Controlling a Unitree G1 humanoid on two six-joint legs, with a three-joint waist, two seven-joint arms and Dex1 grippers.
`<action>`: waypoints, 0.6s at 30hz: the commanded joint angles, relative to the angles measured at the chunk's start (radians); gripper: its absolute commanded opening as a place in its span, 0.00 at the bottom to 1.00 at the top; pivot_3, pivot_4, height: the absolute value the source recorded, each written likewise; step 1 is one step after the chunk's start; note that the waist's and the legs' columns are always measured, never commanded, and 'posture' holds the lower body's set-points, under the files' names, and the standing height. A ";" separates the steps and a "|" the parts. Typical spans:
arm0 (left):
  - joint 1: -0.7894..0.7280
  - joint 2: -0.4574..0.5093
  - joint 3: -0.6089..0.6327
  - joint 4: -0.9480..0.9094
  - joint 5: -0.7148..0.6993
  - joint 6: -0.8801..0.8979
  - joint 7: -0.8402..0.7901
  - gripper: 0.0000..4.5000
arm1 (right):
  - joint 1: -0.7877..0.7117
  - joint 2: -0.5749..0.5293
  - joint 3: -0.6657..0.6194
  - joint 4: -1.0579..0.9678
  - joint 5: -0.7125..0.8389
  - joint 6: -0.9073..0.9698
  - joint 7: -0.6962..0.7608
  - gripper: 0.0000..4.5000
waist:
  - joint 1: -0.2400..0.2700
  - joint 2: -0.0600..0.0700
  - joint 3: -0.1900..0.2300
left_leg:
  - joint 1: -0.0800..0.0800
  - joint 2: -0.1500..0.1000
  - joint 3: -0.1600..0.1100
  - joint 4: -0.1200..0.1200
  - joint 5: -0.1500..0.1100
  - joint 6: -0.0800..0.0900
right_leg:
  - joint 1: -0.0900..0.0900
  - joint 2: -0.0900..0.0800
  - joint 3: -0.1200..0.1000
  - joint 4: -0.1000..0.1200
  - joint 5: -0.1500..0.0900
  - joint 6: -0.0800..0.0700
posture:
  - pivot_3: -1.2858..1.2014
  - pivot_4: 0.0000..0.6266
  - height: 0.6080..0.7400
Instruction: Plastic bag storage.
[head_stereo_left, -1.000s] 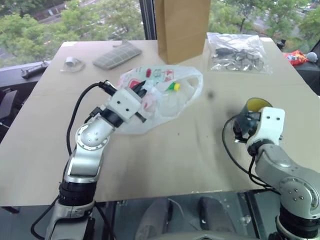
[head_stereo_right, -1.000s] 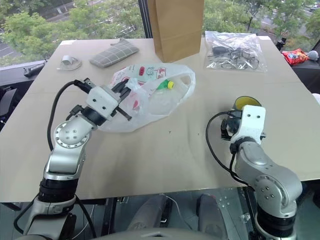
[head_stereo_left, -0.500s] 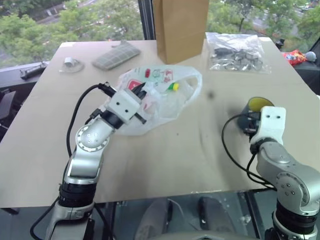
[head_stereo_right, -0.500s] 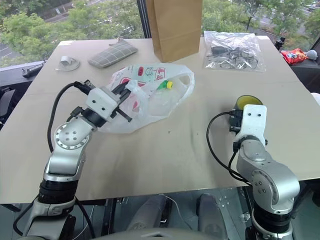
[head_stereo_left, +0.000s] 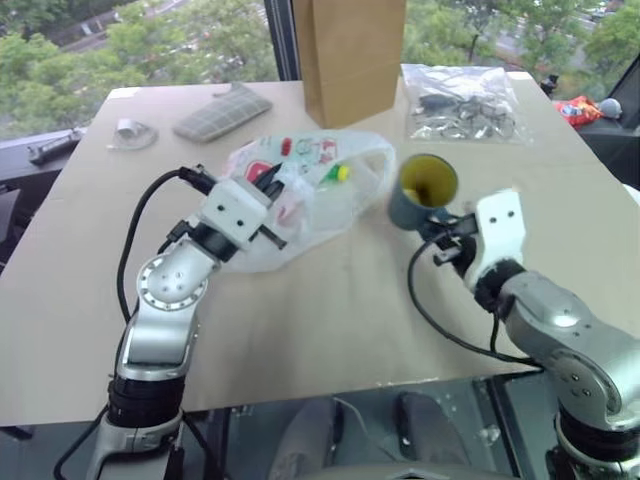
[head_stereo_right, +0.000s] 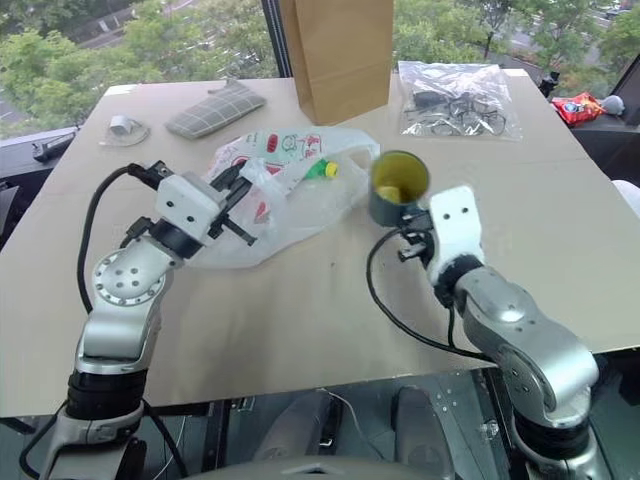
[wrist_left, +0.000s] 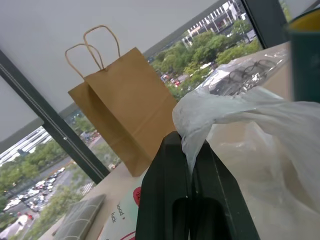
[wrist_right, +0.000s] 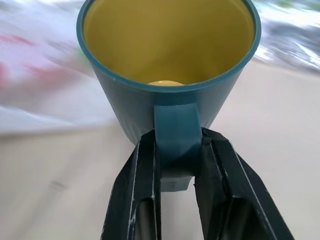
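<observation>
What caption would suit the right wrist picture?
Right gripper clamps the handle of a teal, yellow-lined mug above the table.

A tan, flat-topped table (head_stereo_left: 330, 300) carries everything. The plastic bag (head_stereo_left: 320, 190) lies crumpled on it, one fold pinched in the left gripper's fingers (wrist_left: 172, 200). Beyond those fingers a tall brown paper bag (head_stereo_left: 348, 55) stands upright. A grey checked cloth (head_stereo_left: 222, 110) and a small clear object (head_stereo_left: 130, 131) lie further off, and a clear packet of dark small items (head_stereo_left: 462, 103) rests beyond the right gripper's fingers (wrist_right: 142, 200).
</observation>
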 joint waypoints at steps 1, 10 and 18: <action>-0.002 0.027 0.050 -0.073 -0.037 -0.011 -0.011 0.00 | -0.095 0.072 0.078 0.142 -0.007 -0.135 0.122 0.09 | 0.001 0.000 0.000 | 0.000 0.000 0.000 0.000 0.000 0.000 | 0.000 0.000 0.000 0.000 0.000 0.000 | 0.52 0.24 1.00; 0.017 0.050 0.069 -0.181 -0.064 -0.007 -0.017 0.00 | -0.267 0.245 0.151 0.558 0.006 -0.281 0.380 0.09 | 0.003 0.000 0.000 | 0.000 -0.001 -0.001 -0.002 0.002 -0.003 | -0.001 -0.001 0.000 -0.001 0.000 -0.001 | 0.52 0.24 1.00; 0.096 0.049 0.038 -0.259 -0.101 0.045 -0.049 0.00 | -0.461 0.375 0.141 0.916 -0.020 -0.351 0.529 0.09 | -0.012 0.000 0.000 | -0.002 0.001 0.000 -0.003 0.002 -0.004 | -0.005 0.002 0.001 0.001 0.002 -0.004 | 0.52 0.24 1.00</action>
